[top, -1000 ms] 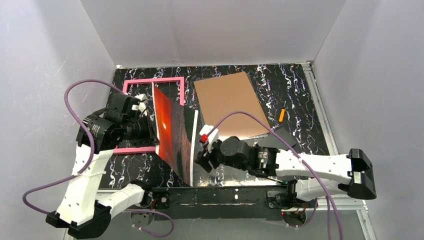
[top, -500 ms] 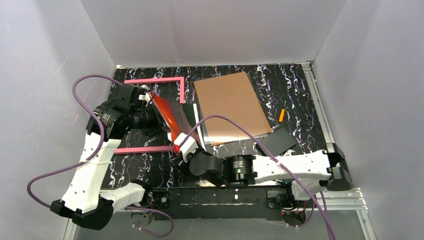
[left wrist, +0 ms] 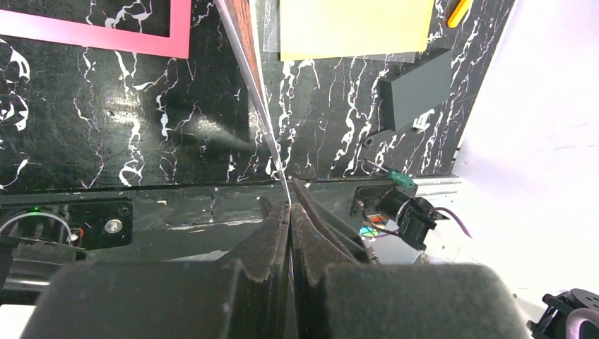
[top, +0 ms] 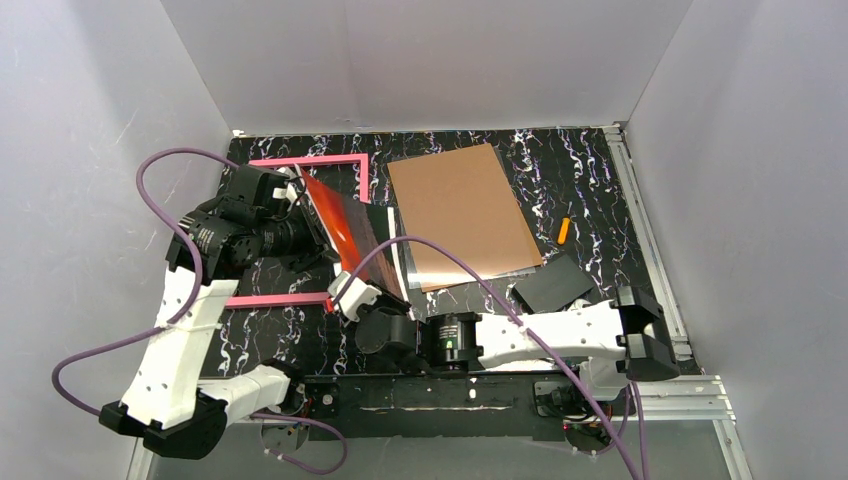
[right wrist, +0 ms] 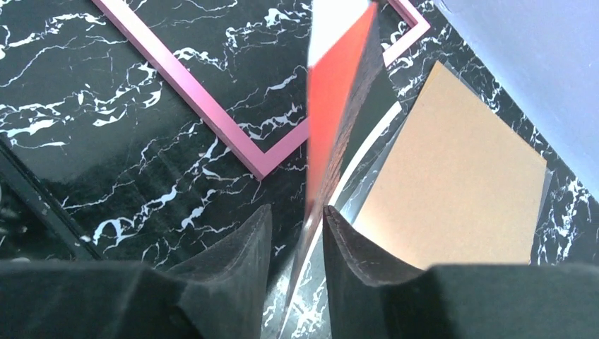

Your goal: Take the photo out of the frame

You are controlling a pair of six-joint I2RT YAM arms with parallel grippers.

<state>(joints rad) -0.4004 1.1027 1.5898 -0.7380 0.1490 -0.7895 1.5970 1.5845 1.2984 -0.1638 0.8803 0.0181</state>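
The photo (top: 345, 228), a red-orange print with a white border, is tilted on edge over the right side of the pink frame (top: 268, 299). My left gripper (top: 306, 212) is shut on its far-left edge; the left wrist view shows the photo edge-on (left wrist: 248, 63) pinched between the fingers of that gripper (left wrist: 290, 212). My right gripper (top: 352, 296) is at the photo's near corner. In the right wrist view the fingers of that gripper (right wrist: 297, 220) stand apart with the photo's edge (right wrist: 337, 106) between them. The frame (right wrist: 212, 116) lies flat with bare table inside it.
A brown backing board (top: 460, 213) lies right of the frame, over a clear sheet. A small orange-handled tool (top: 563, 231) and a black block (top: 553, 282) lie at the right. Purple cables loop over both arms.
The photo has swung from nearly facing the camera to a narrower tilt further back and left. My right gripper has moved left along the near edge to the photo's near corner.
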